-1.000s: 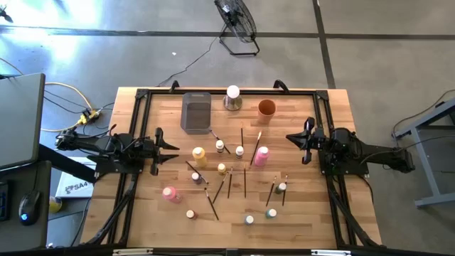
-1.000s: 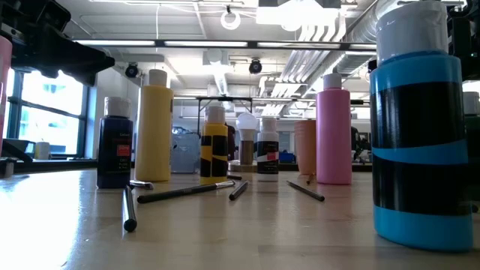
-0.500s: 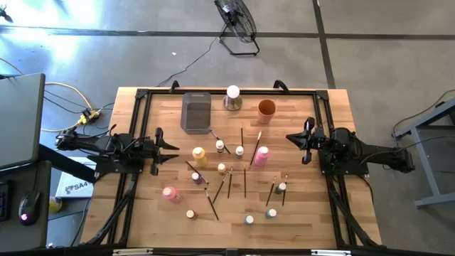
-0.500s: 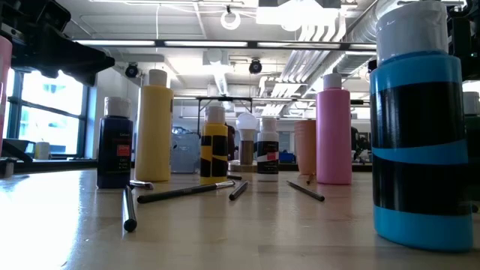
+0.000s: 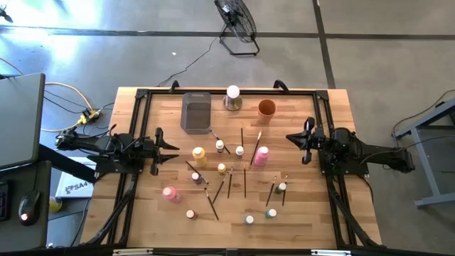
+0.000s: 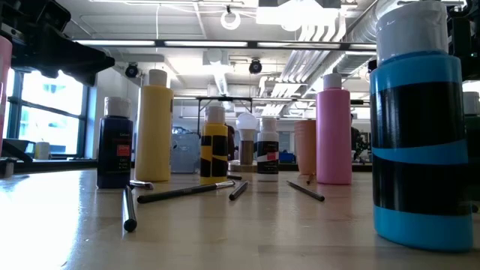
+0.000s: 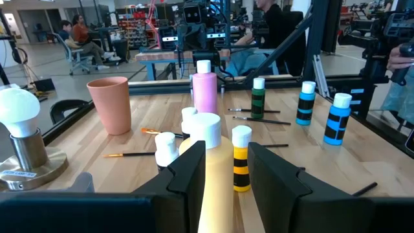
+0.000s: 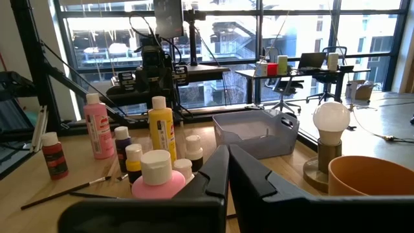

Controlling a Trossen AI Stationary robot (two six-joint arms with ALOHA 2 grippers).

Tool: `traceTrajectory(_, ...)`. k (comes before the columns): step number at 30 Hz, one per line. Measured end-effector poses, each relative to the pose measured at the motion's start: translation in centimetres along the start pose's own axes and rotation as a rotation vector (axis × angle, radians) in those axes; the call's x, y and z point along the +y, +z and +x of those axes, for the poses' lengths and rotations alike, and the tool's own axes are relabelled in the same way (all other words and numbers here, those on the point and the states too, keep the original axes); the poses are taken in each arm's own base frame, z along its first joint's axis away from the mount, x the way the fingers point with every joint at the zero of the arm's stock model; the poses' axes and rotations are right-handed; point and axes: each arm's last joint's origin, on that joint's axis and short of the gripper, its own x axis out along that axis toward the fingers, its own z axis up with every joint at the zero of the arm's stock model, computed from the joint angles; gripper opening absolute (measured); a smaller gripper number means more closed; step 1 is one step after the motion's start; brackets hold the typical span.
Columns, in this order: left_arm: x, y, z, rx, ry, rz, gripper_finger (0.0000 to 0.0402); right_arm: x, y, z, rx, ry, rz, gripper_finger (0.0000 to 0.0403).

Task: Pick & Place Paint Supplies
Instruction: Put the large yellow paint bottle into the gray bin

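Observation:
The paint bottles stand scattered over the middle of the wooden table: a tall yellow one, a tall pink one, a second pink one nearer the front left, and several small white-capped ones. Thin dark-handled brushes lie flat among them. My left gripper hovers level at the left side, open, its fingers pointing at the yellow bottle and short of it. At the right side my right gripper is shut and level, pointing at the pink bottle without touching it.
A grey rectangular tray, a white ball on a metal base and an orange cup stand along the far edge. A black frame borders the table. A fan stands on the floor beyond.

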Motion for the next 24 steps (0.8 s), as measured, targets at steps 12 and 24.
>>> traceTrajectory(12, 0.09, 0.07, 0.00, -0.008, 0.029, -0.103, 0.0113, 0.02, 0.00, 0.00, 0.000, 0.006, 0.008, 0.0004)
traceTrajectory(24, 0.14, -0.17, 0.23, 0.026, 0.064, -0.014, 0.0114, 0.15, 0.15, -0.01, -0.013, 0.050, 0.020, 0.0004)
